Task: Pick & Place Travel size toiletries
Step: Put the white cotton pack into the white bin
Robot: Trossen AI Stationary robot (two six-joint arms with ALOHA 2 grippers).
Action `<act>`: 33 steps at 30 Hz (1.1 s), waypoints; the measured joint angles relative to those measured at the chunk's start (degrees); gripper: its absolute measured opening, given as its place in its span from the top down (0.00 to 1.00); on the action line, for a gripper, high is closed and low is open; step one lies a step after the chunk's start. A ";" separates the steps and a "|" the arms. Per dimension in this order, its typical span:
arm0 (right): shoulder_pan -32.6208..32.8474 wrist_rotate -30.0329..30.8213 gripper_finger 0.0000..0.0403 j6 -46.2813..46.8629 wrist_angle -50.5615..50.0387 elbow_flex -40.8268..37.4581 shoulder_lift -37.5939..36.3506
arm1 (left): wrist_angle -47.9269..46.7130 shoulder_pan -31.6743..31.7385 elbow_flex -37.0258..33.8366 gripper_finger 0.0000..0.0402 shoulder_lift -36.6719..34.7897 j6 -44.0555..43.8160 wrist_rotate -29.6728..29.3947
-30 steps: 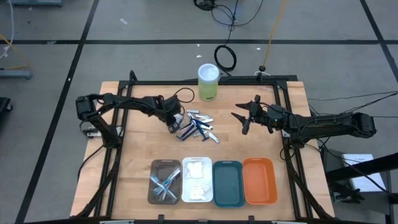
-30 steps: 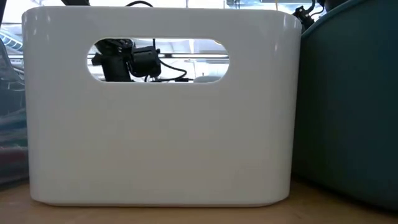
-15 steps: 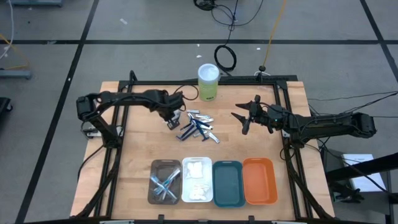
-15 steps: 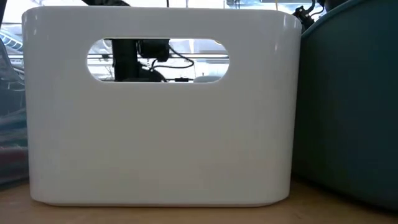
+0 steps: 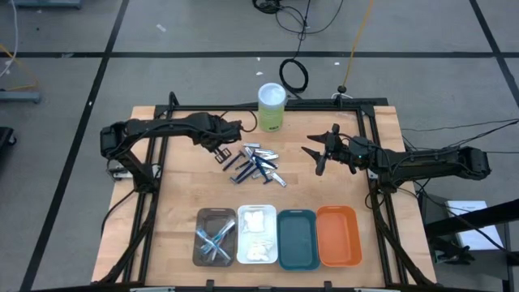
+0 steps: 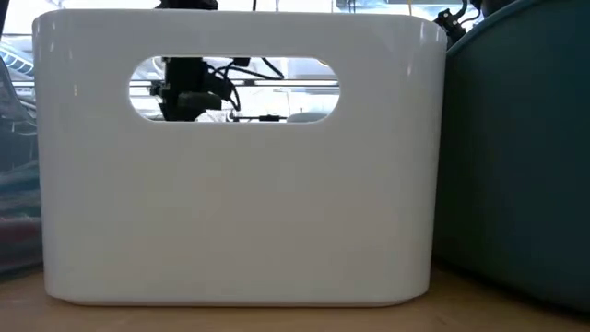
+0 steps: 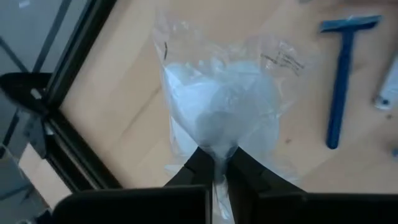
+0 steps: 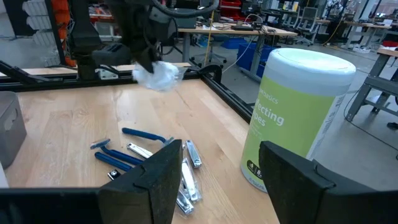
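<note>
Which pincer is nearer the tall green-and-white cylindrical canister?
Right. The left pincer, shut on a white soft wad in clear wrap, sits a little way from the canister. The open right pincer sits slightly nearer on the other side.

I see a pale wooden table top (image 5: 186, 195) with a matt, lightly grained surface. The white wad (image 7: 217, 102) looks soft and sits in a clear, crinkled plastic bag. The razor (image 7: 341, 74) is smooth blue plastic. The small tools (image 8: 189, 171) are shiny silver metal. The canister (image 8: 292, 118) has a glossy label, and the white tray (image 6: 240, 166) is smooth, faintly glossy plastic.
</note>
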 joint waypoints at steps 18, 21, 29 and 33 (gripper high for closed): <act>0.00 0.00 0.50 -0.03 0.19 0.00 0.00 | 7.64 -27.36 12.87 0.98 -0.04 -2.59 12.85; 0.00 0.02 0.50 -0.28 0.34 0.00 0.00 | 16.69 -30.96 12.88 0.96 -0.05 1.32 12.85; 0.00 -0.02 0.50 -0.02 0.43 0.00 0.02 | 27.23 -34.87 12.92 0.97 6.09 0.88 21.44; 0.00 -0.02 0.50 0.00 0.46 -0.01 0.02 | 27.31 -35.74 12.90 0.96 11.62 0.36 25.17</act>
